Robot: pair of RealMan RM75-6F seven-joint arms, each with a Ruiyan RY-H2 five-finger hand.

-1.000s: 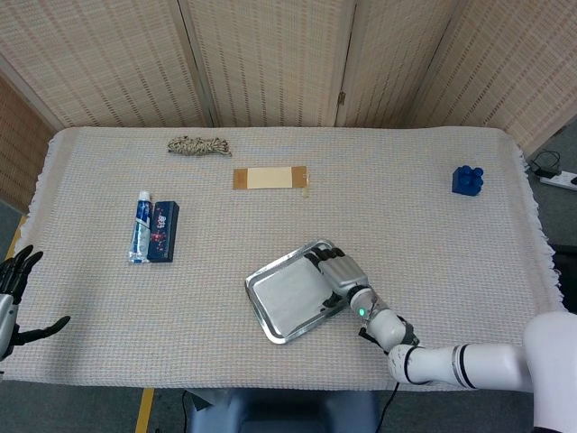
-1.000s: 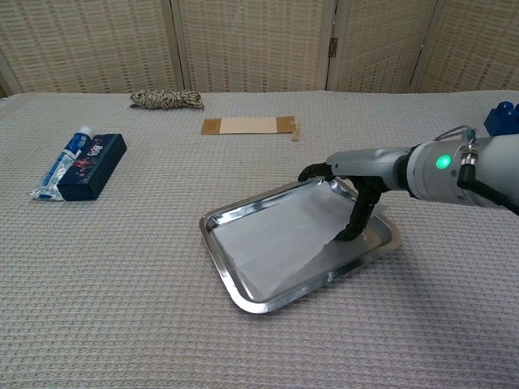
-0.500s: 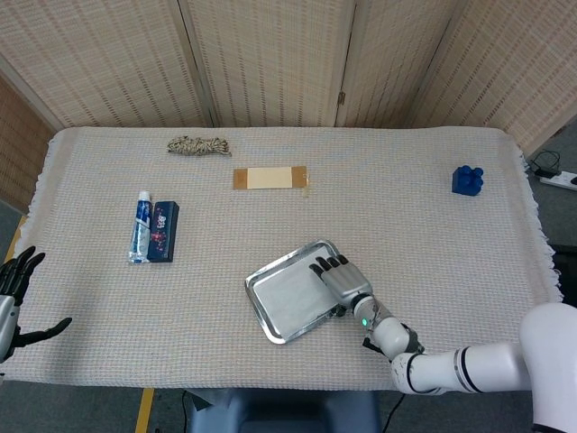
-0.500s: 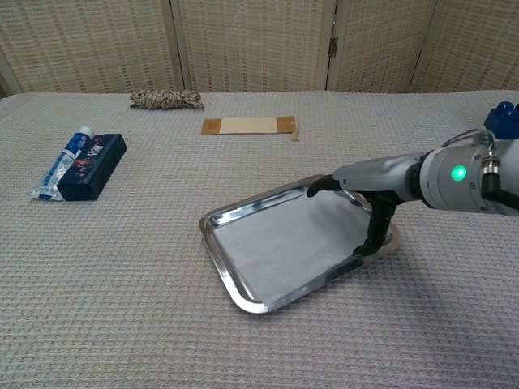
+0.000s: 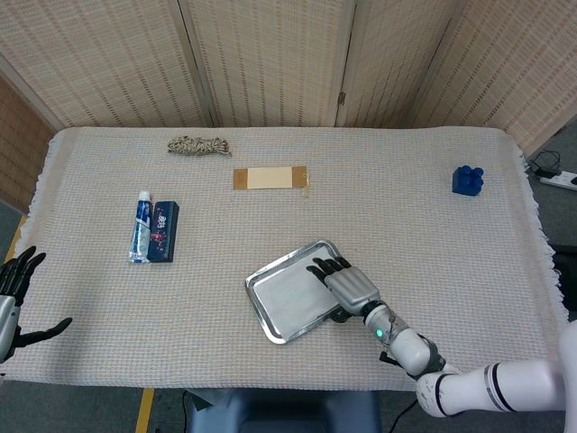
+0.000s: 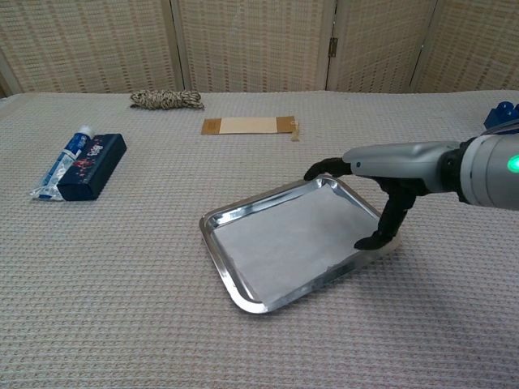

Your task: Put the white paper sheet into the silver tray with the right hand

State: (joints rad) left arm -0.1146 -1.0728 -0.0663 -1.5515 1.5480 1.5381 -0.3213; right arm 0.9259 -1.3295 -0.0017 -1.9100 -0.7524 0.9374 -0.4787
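Note:
The white paper sheet (image 6: 284, 239) (image 5: 293, 298) lies flat inside the silver tray (image 6: 226, 256) (image 5: 261, 309) near the table's front middle. My right hand (image 6: 381, 194) (image 5: 347, 287) hovers at the tray's right edge with fingers apart and nothing in them; its thumb tip hangs just beside the rim. My left hand (image 5: 13, 293) shows only in the head view, off the table's left front corner, fingers spread and empty.
A toothpaste tube and dark box (image 6: 81, 166) lie at the left. A rope bundle (image 6: 166, 99) and a brown-ended card (image 6: 247, 125) sit toward the back. A blue block (image 5: 467, 179) stands at the far right.
My right hand has let go of the sheet and drawn back to the right, from inside the tray to its right edge. The paper now lies flat.

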